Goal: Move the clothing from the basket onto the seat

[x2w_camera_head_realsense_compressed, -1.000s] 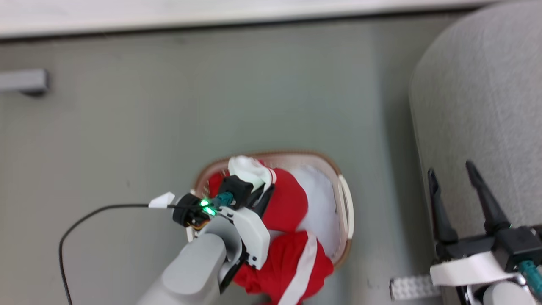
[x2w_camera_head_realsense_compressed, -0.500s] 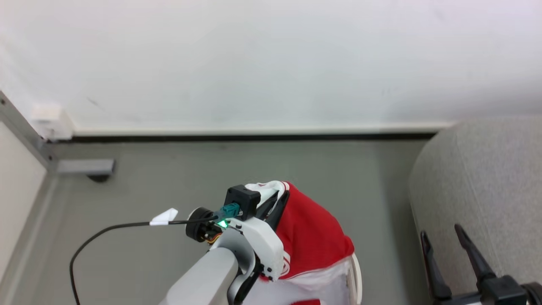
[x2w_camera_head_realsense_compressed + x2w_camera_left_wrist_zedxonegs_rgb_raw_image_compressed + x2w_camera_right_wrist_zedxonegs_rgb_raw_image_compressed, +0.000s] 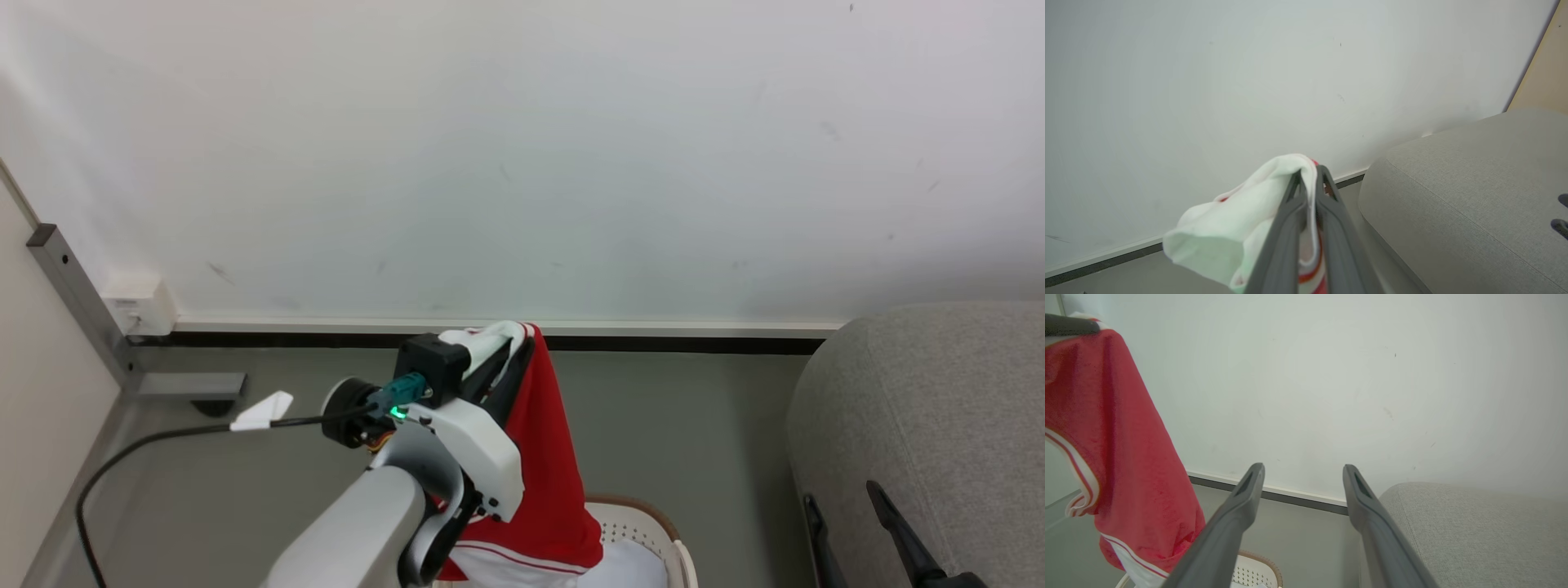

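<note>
Soft, even light fills the room, bright on the white wall point(image 3: 522, 147), and shadows fall faint and soft-edged. Up close, the left gripper point(image 3: 1308, 174) and the clothing point(image 3: 1220, 228) look slightly blurred; the weave of the sofa point(image 3: 1474, 539) shows crisp.

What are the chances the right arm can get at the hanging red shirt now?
Probably yes: its jaws stand open and empty, with only open air between them and the shirt, which the left arm holds above the basket.
</note>
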Controlling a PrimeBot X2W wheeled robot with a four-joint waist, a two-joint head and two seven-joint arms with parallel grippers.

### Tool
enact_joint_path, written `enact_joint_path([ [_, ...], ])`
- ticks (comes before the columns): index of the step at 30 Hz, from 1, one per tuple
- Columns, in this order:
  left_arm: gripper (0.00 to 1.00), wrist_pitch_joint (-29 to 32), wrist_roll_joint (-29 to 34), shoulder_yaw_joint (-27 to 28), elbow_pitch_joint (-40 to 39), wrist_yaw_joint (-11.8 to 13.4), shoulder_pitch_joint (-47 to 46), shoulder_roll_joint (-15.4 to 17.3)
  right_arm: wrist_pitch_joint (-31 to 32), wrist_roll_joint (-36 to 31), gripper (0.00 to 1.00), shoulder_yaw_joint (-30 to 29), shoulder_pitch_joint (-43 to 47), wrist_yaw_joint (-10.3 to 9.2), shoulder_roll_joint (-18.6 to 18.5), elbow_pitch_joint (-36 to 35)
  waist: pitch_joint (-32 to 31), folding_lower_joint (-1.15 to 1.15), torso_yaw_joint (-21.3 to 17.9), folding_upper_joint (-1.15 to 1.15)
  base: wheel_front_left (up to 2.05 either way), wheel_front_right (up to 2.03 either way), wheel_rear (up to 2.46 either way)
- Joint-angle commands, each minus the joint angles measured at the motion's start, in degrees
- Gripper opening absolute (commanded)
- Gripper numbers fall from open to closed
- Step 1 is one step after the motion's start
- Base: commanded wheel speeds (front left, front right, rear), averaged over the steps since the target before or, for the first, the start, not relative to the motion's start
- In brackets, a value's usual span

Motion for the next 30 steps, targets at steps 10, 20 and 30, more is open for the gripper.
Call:
enact_joint_path([
  [10, 0.00, 4.09, -0.09, 1.20, -9.99, 2.22, 0.05, 4.36, 0.04, 0.27, 1.00, 1.64, 1.16, -0.13, -0.17, -0.52, -0.96, 0.01, 0.27, 0.00, 0.00, 0.00, 0.00],
  [20, 0.00, 5.78, 0.31, -0.03, -13.04, 2.31, -0.66, 4.41, 0.04, 2.73, 1.00, 11.50, -5.39, -0.13, -3.34, 0.43, -0.42, 0.01, 0.31, 0.00, 0.00, 0.00, 0.00],
  [30, 0.00, 6.47, 0.73, -2.01, -15.03, 1.30, -1.93, 3.35, 0.93, 12.05, 1.00, 33.87, -23.65, -0.13, -11.11, 10.35, 0.76, 0.01, -0.92, 0.00, 0.00, 0.00, 0.00],
])
